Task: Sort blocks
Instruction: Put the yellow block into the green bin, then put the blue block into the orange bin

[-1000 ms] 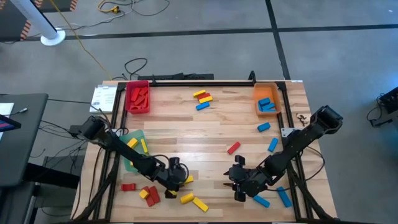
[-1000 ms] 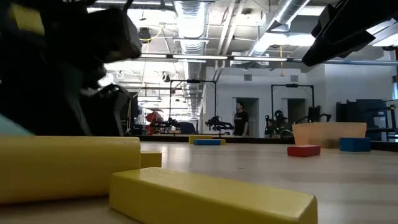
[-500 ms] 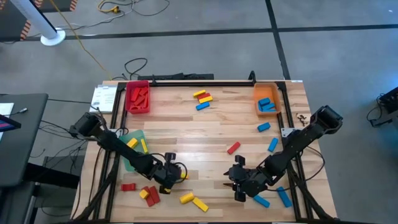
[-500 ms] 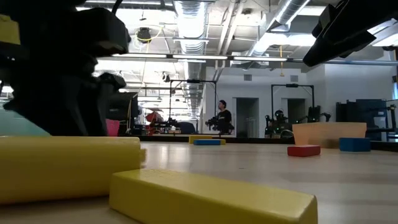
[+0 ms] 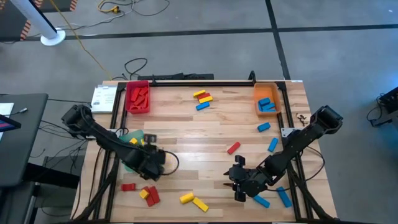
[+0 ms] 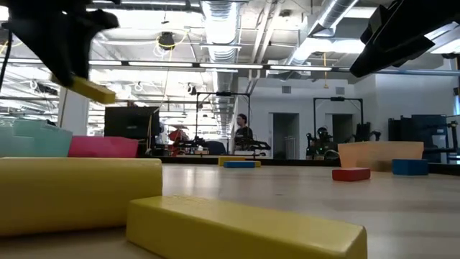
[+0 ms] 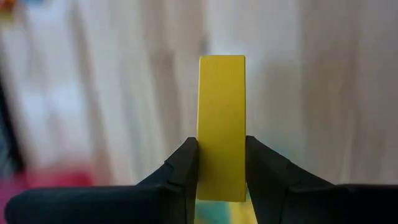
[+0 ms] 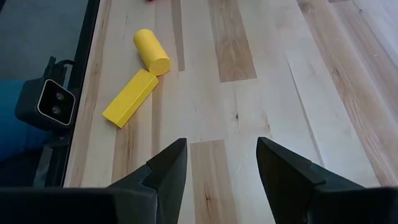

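Yellow block (image 7: 221, 124) sits pinched in your left claw (image 7: 221, 168), lower left of the high view; your right claw (image 8: 221, 165) hangs spread above the surface (image 8: 261, 93).

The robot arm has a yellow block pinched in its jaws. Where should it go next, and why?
Probably a short carry over the green tray, then let go. The left gripper holds the yellow block lifted off the table, right beside that tray, where other yellow blocks already lie. The red tray holds red ones, so colours seem to go together.
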Action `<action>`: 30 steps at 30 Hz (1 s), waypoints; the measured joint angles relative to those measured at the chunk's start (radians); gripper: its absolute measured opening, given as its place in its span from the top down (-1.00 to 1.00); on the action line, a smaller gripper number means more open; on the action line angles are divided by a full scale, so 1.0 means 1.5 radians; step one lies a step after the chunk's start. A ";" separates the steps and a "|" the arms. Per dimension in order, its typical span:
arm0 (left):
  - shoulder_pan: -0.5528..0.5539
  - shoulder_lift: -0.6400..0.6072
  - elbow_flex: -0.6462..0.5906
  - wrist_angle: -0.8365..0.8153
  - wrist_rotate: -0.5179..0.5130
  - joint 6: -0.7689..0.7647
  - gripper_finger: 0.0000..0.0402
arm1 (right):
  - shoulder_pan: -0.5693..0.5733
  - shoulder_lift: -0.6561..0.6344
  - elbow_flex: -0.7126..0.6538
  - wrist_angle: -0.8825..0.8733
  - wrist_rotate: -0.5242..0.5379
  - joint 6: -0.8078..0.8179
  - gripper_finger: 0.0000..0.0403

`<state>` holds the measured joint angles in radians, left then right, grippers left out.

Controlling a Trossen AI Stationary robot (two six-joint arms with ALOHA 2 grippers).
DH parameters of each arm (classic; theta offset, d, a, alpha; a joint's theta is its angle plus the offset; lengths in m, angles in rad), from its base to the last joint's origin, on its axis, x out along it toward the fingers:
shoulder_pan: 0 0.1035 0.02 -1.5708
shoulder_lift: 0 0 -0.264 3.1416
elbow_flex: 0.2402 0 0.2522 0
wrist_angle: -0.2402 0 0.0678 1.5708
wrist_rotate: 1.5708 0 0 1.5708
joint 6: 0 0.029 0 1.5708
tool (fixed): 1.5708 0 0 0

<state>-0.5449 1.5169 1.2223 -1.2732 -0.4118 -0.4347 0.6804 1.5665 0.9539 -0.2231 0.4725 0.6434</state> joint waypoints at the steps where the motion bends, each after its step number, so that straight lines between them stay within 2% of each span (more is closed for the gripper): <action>1: 0.000 -0.003 0.008 -0.049 0.010 -0.020 0.54 | 0.000 0.000 0.000 0.000 0.000 0.000 -0.04; 4: -0.003 -0.009 0.012 -0.173 0.043 -0.074 0.53 | 0.000 0.000 0.000 0.000 0.000 -0.005 -0.04; 6: -0.006 -0.010 0.010 -0.204 0.059 -0.095 0.50 | 0.000 0.000 0.000 0.000 0.000 -0.013 -0.04; 10: -0.014 -0.035 -0.022 -0.187 0.136 -0.087 0.49 | 0.000 0.000 0.000 0.000 0.000 -0.016 -0.04; 20: -0.014 -0.039 -0.153 -0.176 0.236 -0.121 0.46 | 0.000 0.000 0.000 0.000 0.000 -0.023 -0.04; 30: -0.019 -0.040 -0.169 -0.147 0.240 -0.133 0.06 | 0.000 0.000 0.000 0.000 0.000 -0.023 -0.04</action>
<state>-0.5739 1.4563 0.9687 -1.4941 -0.0521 -0.6338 0.6804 1.5665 0.9535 -0.2230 0.4728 0.6085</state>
